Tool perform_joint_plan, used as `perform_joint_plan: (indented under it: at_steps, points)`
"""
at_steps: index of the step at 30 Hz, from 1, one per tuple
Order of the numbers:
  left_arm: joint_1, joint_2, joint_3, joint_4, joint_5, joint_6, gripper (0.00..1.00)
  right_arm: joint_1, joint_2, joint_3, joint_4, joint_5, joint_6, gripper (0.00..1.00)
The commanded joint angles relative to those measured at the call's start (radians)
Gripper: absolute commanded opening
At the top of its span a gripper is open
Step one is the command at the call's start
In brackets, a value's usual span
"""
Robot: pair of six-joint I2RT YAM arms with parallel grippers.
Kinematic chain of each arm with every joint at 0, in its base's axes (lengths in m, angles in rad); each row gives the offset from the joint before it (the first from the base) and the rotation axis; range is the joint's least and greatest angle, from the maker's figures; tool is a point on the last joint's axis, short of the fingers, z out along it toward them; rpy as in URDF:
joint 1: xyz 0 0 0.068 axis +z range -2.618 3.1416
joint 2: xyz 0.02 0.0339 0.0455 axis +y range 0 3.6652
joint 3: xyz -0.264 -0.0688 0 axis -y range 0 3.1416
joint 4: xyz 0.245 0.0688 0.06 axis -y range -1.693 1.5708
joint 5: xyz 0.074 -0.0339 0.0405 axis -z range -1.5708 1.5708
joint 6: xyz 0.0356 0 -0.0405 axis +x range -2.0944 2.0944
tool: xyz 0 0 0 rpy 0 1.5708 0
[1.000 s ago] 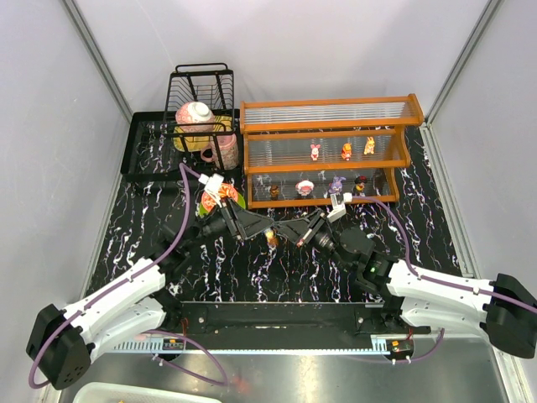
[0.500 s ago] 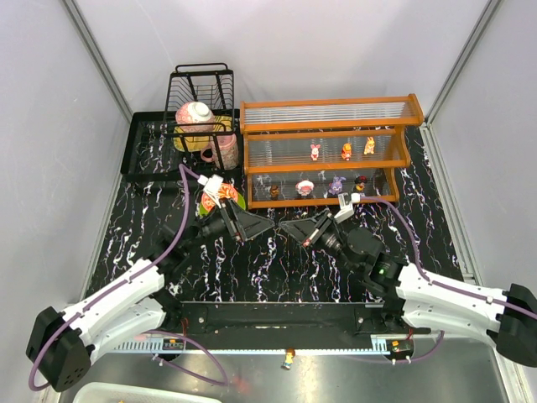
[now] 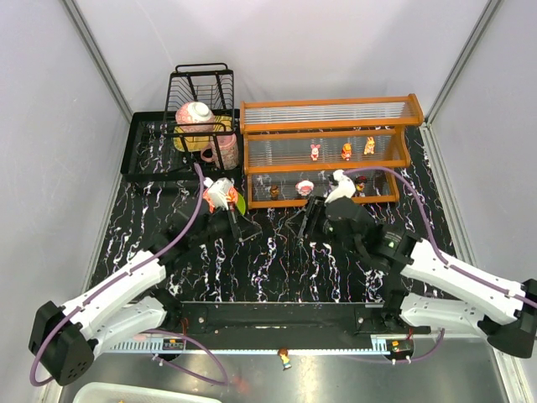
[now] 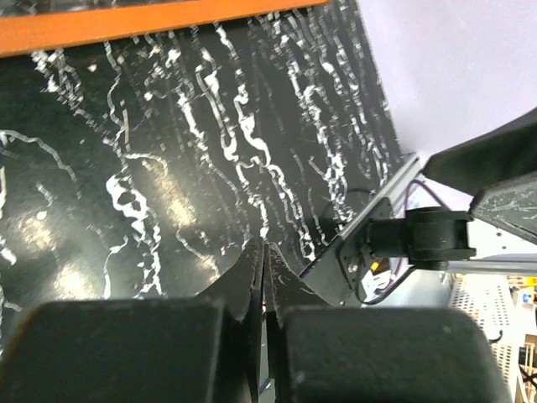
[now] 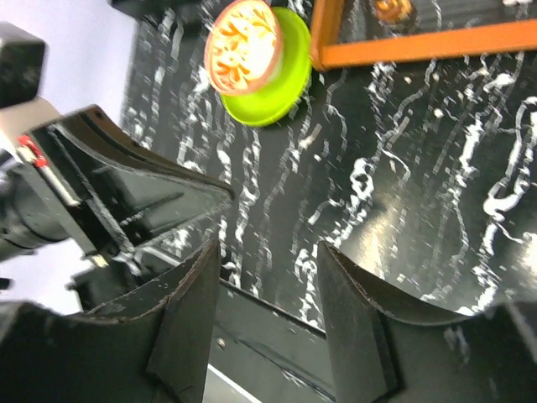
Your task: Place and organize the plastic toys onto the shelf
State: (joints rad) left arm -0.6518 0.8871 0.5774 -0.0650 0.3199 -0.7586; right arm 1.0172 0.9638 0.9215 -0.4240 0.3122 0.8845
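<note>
While hovering low over black marbled table (image 3: 138, 201), pinched fully closed, fingers flat together, nothing between: left gripper (image 4: 263, 252). Just across from it, right gripper (image 5: 267, 252), jaws parted to a middling gap, empty, only tabletop showing through. At back right, shelf (image 3: 327, 105). Of plastic toys: pink (image 3: 315, 151), orange (image 3: 346, 151), yellow (image 3: 369, 145) upright on middle tier; dark one (image 3: 274, 191) and red-white one (image 3: 304, 187) on bottom tier, more there partly hidden behind right wrist. Off table, stray figurine (image 3: 285, 359) on grey strip in front of arm bases. Beside left wrist, red patterned bowl (image 5: 243, 35) on green plate (image 5: 281, 88); behind, black wire rack (image 3: 201, 88).
</note>
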Motion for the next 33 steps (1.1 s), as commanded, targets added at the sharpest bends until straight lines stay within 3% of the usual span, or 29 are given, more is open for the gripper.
perform_joint_plan:
  at_steps: [1,3,4,5,6,8,9,19,26,33]
  points:
    - [0.006,-0.011,0.023,-0.098,-0.038,0.048,0.0,-0.005,0.081,0.086,-0.246,-0.088,-0.11,0.54]
    - [0.006,-0.022,0.018,-0.104,-0.028,0.048,0.03,-0.005,0.098,0.071,-0.248,-0.171,-0.11,0.55]
    - [0.006,-0.028,0.015,-0.113,-0.024,0.051,0.19,-0.005,0.102,0.059,-0.248,-0.203,-0.108,0.55]
    - [0.006,-0.034,0.015,-0.122,-0.022,0.054,0.61,-0.003,0.107,0.047,-0.237,-0.281,-0.107,0.56]
    - [0.006,-0.039,0.007,-0.145,-0.027,0.054,0.77,0.001,0.108,0.016,-0.228,-0.31,-0.105,0.56]
    - [0.007,-0.074,-0.002,-0.166,-0.05,0.05,0.95,0.049,0.11,-0.01,-0.211,-0.378,-0.091,0.59]
    - [0.006,-0.086,-0.011,-0.185,-0.056,0.048,0.99,0.075,0.113,-0.027,-0.21,-0.378,-0.082,0.6]
    - [0.006,-0.211,-0.051,-0.249,-0.1,0.005,0.99,0.493,0.269,-0.029,-0.194,-0.234,0.007,0.62]
    - [0.006,-0.244,-0.071,-0.24,-0.119,-0.022,0.99,0.719,0.288,-0.075,-0.159,-0.093,0.252,0.6]
    - [0.006,-0.231,-0.105,-0.151,-0.105,-0.035,0.99,0.897,0.449,0.028,-0.255,0.048,0.425,0.61]
